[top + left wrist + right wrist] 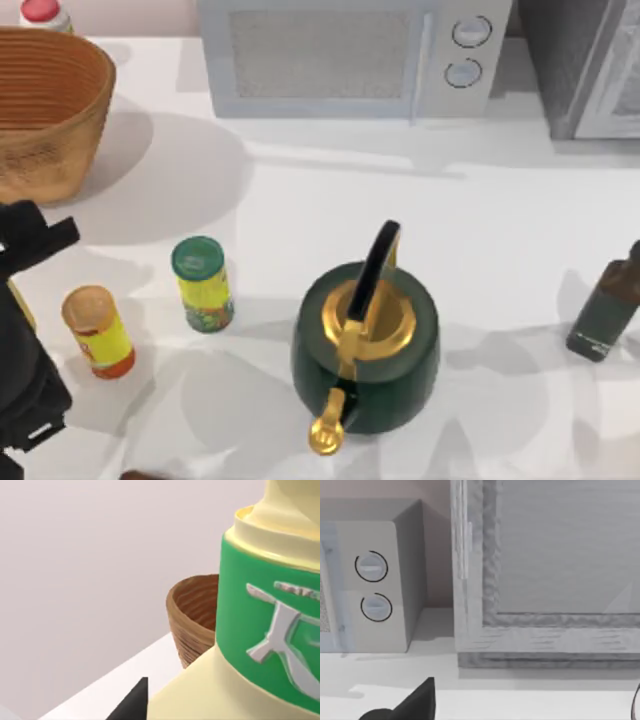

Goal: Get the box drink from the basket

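Box drink (pixel 260 630): pale carton with green band, apparently gripped in the left tool, finger spread hidden, clear of the basket (pixel 45 110) at the surface's far-left corner. Advice: keep carton level; set down gently.

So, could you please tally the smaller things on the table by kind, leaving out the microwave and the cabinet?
Yellow cylinders: 2 (green-lidded, orange-lidded)
Bottles: 2 (dark, red-capped)
Kettle: 1
Basket: 1
Box drink: 1, held by the left gripper
Total: 7
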Motion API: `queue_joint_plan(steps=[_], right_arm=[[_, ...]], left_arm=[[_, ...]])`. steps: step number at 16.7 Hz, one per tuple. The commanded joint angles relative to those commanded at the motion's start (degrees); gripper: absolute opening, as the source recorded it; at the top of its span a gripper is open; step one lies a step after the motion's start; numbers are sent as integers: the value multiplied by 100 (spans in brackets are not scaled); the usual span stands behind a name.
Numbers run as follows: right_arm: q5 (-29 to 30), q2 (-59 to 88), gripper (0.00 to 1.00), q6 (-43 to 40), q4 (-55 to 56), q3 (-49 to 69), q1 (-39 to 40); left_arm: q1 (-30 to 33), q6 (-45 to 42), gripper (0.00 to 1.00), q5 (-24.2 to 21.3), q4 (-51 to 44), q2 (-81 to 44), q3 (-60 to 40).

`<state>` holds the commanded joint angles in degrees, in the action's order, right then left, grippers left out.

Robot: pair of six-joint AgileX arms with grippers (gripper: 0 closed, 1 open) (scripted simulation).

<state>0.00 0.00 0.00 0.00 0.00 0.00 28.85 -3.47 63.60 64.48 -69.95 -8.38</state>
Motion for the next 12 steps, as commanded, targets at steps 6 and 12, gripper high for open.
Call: queue_joint_plan(steps=[6,12], right_arm=[[0,0,100,0,0,0,0],[0,0,100,0,0,0,0]], left_arm=[[-651,73,0,-719,1561,-1457,124],[-728,86,8,-797,1640,-1538,142]])
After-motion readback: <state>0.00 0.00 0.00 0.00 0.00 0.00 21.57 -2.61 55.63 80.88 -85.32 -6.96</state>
